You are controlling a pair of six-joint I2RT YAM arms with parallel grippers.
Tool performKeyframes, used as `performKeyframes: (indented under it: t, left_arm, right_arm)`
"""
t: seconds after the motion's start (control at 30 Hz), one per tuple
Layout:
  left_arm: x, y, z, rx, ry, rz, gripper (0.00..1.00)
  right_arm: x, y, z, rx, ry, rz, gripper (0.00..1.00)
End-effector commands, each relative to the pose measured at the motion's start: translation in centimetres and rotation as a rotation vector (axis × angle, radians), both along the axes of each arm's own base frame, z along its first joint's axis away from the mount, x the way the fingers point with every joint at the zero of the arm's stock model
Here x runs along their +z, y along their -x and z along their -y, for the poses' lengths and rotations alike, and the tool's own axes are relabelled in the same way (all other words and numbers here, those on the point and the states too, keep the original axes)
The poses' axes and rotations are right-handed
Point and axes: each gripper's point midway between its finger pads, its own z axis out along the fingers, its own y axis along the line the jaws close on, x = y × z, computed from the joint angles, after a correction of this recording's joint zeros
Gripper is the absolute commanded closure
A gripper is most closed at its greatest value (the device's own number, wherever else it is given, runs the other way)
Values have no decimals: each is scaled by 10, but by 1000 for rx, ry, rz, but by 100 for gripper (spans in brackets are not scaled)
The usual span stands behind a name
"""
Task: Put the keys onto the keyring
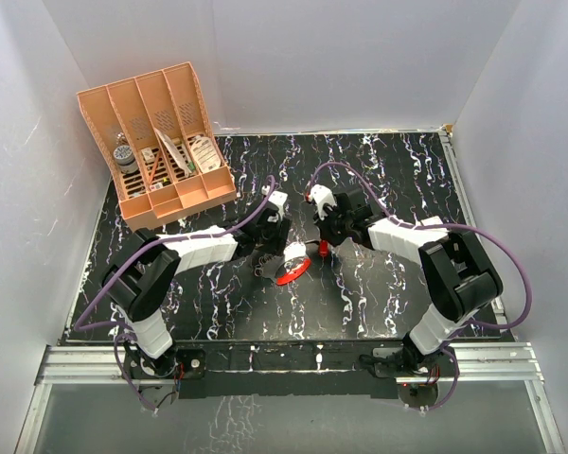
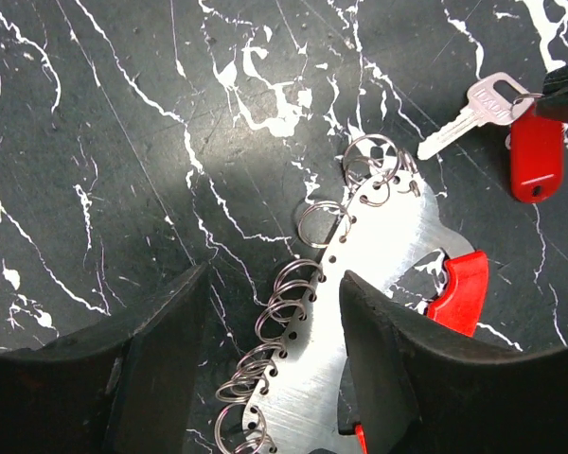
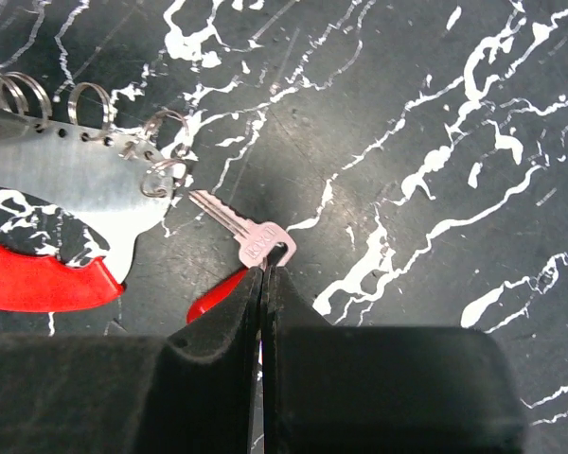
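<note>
The key is held just above the dark marbled table, a little right of centre. Its silver blade points left and its head, with a red tag attached, points right. The right gripper has its fingers pressed together on the head end of the key, so I judge the key to be pinched there; the tag is partly hidden under the fingers.

Just left of the blade tip is the keyring, a flat metal plate with a red grip and a row of split rings along one edge. Its long axis runs roughly left to right, nearly in line with the key. The end ring sits just beside the blade tip, and whether they touch is unclear.

The left gripper stands with its jaws apart over the left part of the plate, rings between them and one finger overlapping the metal; I cannot tell whether it presses down.

The right arm is the nearer one to the key, and the coming move looks like a short push leftward along the blade's axis into that end ring
</note>
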Motion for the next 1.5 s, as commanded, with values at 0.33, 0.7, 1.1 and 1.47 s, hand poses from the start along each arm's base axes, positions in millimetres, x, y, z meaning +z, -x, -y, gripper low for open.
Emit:
performKeyframes:
  t: [0.33, 0.7, 1.1, 1.47]
  left_arm:
    - [15, -1, -8, 30, 18, 35, 45]
    - [17, -1, -8, 32, 17, 37, 45]
    - [17, -2, -9, 36, 12, 40, 45]
    - [21, 0, -8, 32, 27, 45, 46]
  right_arm:
    - [25, -7, -21, 91, -87, 67, 100]
    - [55, -21, 16, -133, -11, 185, 100]
    - [23, -3, -4, 8, 103, 91, 100]
    - [15, 5, -37, 157, -21, 72, 100]
